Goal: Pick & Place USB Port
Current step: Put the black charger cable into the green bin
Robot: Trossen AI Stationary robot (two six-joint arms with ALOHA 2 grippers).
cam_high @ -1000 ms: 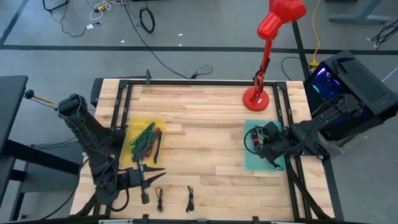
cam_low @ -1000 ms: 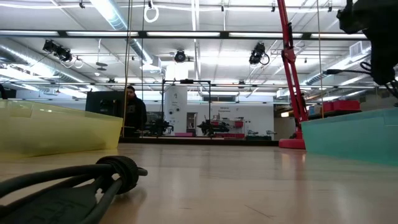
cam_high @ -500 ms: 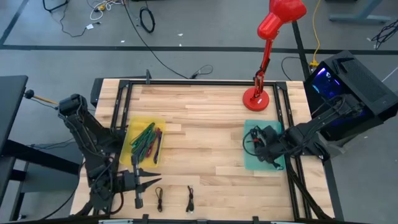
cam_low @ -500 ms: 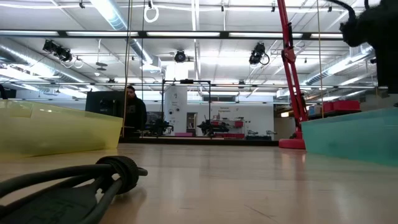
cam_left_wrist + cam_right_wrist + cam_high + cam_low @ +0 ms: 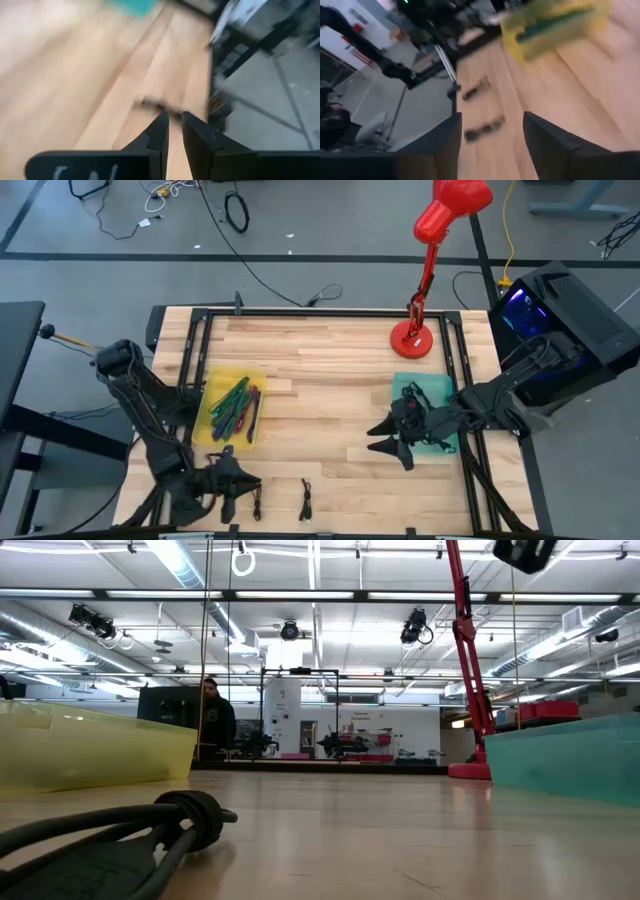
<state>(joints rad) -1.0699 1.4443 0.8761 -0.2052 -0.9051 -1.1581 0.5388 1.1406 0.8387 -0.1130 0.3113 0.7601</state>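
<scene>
Hovering near cables [image 5: 257, 500], left pincer [image 5: 243, 483] apparently near-clenched, right pincer [image 5: 385, 442] released.

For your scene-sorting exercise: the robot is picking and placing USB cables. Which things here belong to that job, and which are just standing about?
Belongs to the job:
- two black cables near the table's front edge
- yellow tray with cables in it
- teal tray
- left gripper, right gripper

Just standing about:
- red desk lamp
- person in the room behind

Bright even overhead light, soft shadows, both wrist views motion-blurred, ceiling strip lights [image 5: 190, 565] glaring in low view
</scene>
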